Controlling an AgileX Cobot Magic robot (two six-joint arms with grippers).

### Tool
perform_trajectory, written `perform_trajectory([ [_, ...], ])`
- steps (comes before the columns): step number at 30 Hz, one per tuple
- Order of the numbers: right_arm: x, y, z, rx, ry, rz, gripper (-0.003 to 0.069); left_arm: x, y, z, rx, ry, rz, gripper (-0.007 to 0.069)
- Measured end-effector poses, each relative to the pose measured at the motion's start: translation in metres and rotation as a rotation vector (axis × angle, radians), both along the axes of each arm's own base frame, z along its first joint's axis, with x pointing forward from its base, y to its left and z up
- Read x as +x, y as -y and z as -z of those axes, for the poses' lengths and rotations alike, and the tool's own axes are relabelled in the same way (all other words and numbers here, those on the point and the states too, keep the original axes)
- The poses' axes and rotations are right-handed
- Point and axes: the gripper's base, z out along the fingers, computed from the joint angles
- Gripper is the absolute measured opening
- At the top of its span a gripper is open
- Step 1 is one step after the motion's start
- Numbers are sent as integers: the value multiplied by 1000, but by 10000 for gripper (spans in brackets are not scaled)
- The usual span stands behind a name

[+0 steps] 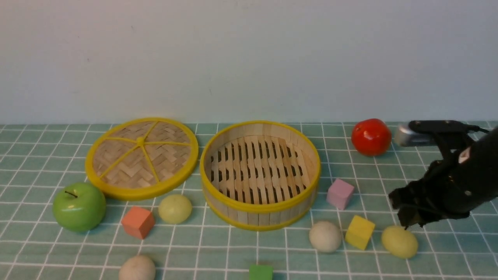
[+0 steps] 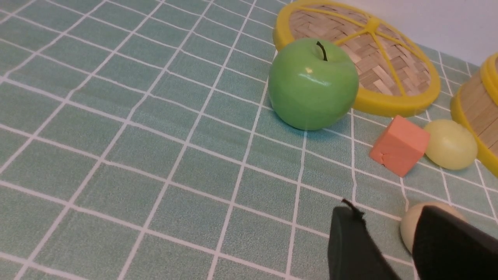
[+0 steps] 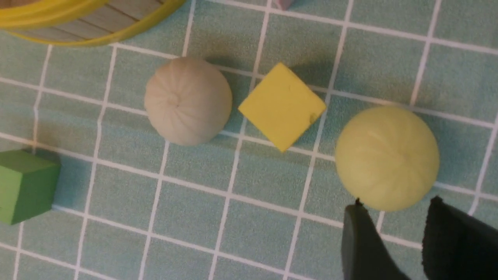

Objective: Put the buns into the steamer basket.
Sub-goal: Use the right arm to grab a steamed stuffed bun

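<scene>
**A:** Front view first. Are any buns inside?

**B:** None. The round shallow bamboo steamer basket (image 1: pixel 260 208) stands open side up. Its slats run from the near side to the far side. Just off its front-left lies the left yellow-green bun (image 1: pixel 175 209), a smooth pale ball. Farther out the same way is the left off-white bun (image 1: pixel 137 268). To the basket's front-right sits the right off-white bun (image 1: pixel 325 236), and farther right the right yellow-green bun (image 1: pixel 399 242). A yellow foam cube (image 1: pixel 359 232) lies between those two.

**A:** And the claw?

**B:** The black right claw (image 1: pixel 406 219) hangs just above the right yellow-green bun, tips pointing down. I cannot tell its gap from here.

**A:** Left wrist view?

**B:** The left claw (image 2: pixel 385 213) has its dark fingers apart with cloth showing between them, and it holds nothing. The left off-white bun (image 2: pixel 408 229) peeks out from behind one finger. The left yellow-green bun (image 2: pixel 450 144) lies just beside the basket's wall (image 2: pixel 476 105).

**A:** Right wrist view?

**B:** The right claw (image 3: pixel 397 210) is parted and empty, with its tips at the edge of the right yellow-green bun (image 3: pixel 387 157). That bun and the right off-white bun (image 3: pixel 188 100) are round with no long axis. Their pleated crowns face up.
</scene>
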Motion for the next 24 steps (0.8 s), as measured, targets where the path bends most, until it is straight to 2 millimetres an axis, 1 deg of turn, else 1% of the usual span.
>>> perform_trajectory([
  [3,18,-7,6,-19,-19,38,240,0,0,0,0,0,0,238],
  [6,26,-9,11,-25,-31,51,240,0,0,0,0,0,0,238],
  [15,31,-6,30,-99,-92,20,240,0,0,0,0,0,0,238],
  [24,34,-6,43,-117,-129,16,240,0,0,0,0,0,0,238],
])
